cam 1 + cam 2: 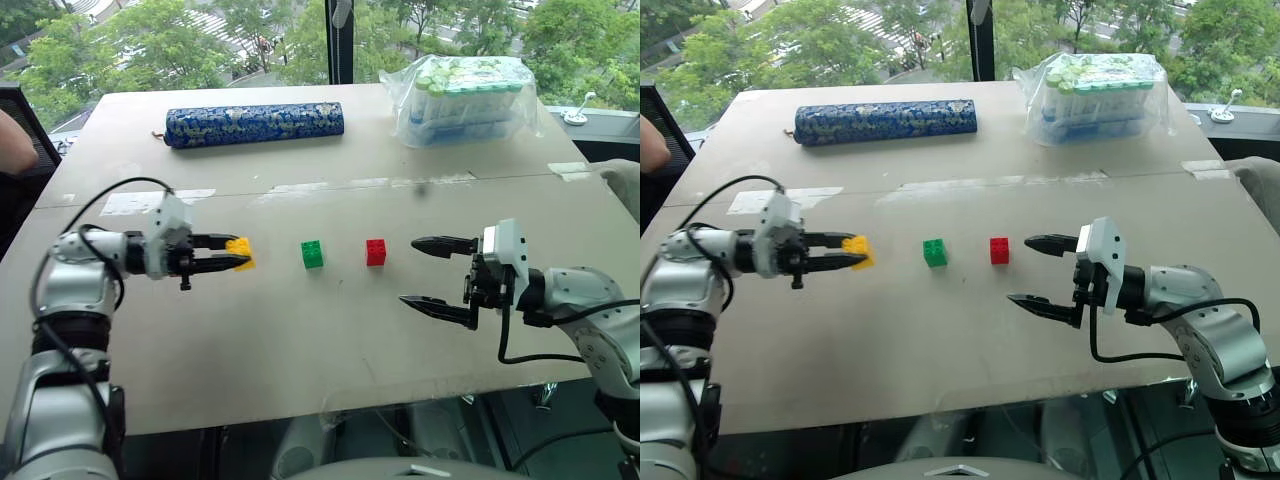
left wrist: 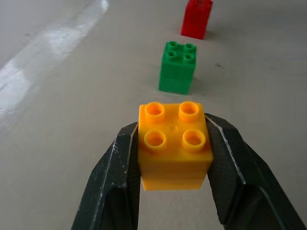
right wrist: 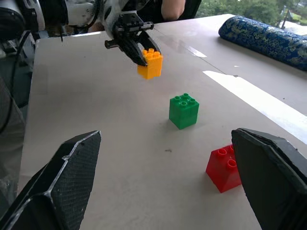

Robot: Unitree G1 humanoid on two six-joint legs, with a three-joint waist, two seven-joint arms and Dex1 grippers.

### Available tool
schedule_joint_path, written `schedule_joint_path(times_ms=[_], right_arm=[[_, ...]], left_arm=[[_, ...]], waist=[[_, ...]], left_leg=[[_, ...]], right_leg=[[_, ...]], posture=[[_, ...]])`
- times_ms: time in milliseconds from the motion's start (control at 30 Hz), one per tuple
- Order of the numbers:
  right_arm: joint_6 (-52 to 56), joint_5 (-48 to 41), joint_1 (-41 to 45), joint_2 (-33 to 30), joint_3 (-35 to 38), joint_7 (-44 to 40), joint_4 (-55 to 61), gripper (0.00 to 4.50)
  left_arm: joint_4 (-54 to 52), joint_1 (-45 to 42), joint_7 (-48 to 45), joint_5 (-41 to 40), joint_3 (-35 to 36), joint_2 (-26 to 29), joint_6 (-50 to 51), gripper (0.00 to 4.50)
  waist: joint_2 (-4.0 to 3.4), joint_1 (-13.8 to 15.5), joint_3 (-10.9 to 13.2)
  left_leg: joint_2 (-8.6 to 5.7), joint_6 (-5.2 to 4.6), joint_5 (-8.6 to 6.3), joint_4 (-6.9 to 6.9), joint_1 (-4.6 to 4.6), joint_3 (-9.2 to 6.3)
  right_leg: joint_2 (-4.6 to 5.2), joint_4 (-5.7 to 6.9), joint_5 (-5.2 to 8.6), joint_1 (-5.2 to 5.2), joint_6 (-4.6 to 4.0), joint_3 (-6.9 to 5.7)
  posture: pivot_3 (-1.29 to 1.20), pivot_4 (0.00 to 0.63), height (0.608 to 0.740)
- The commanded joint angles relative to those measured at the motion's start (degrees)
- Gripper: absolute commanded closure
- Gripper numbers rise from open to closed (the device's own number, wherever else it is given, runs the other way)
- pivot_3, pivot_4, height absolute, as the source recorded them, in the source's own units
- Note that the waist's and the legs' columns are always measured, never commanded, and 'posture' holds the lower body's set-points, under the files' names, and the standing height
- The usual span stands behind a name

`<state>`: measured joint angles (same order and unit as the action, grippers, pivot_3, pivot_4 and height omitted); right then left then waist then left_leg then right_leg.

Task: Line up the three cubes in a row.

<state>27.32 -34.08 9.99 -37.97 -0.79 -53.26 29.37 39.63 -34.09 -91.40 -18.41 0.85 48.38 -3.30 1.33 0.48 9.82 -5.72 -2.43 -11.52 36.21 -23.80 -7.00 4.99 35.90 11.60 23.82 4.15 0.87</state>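
My left gripper is shut on the yellow cube, one finger on each side, studs facing up. In the right wrist view the yellow cube hangs just above the table. To its right the green cube and then the red cube stand on the table, roughly in one line with it. My right gripper is open just right of the red cube, pointing toward it, with nothing between its fingers.
A long blue patterned roll lies at the back left of the table. A clear plastic bag of green-capped containers sits at the back right. A person's arm shows at the far left edge.
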Motion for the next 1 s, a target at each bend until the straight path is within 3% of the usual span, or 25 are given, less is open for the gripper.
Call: schedule_joint_path(times_ms=[33, 300, 967, 1000], right_arm=[[-0.2, -0.94, -1.06, -0.3, 1.81, 1.26, 3.5, 0.0], [0.52, -1.52, -5.25, -1.0, 4.01, 4.27, 7.85, 0.0], [1.64, -3.25, -5.45, -2.34, 4.67, 5.76, 8.82, 0.0], [1.65, -3.24, -5.34, -2.39, 4.62, 5.75, 8.74, 0.0]], left_arm=[[5.89, -4.71, -1.1, 0.05, -5.01, -0.41, -6.27, 3.22], [18.57, -13.15, -1.1, 2.27, -10.64, -3.05, -15.47, 3.22], [21.91, -14.59, -1.1, 2.42, -12.55, -2.44, -16.94, 3.22], [22.0, -14.54, -1.1, 2.53, -12.57, -2.45, -16.89, 2.72]], waist=[[0.01, -0.21, 0.01], [0.02, -0.58, 0.01], [0.03, -1.05, 0.01], [0.03, -1.05, 0.01]], left_leg=[[0.0, 0.0, 0.0, -0.01, -0.04, -0.01], [0.03, -0.02, -0.01, 0.0, -0.02, -0.02], [0.02, -0.03, 0.0, 0.03, -0.02, -0.06], [0.02, -0.03, 0.0, 0.04, -0.02, -0.06]], right_leg=[[0.0, 0.01, 0.0, 0.01, 0.0, 0.0], [-0.03, 0.02, 0.0, -0.01, 0.02, -0.01], [-0.06, 0.06, 0.0, -0.03, 0.03, -0.06], [-0.06, 0.06, 0.0, -0.03, 0.03, -0.06]], posture=[[0.0, 0.15, 0.74], [0.0, 0.15, 0.74], [0.0, 0.15, 0.74], [0.0, 0.15, 0.74]])
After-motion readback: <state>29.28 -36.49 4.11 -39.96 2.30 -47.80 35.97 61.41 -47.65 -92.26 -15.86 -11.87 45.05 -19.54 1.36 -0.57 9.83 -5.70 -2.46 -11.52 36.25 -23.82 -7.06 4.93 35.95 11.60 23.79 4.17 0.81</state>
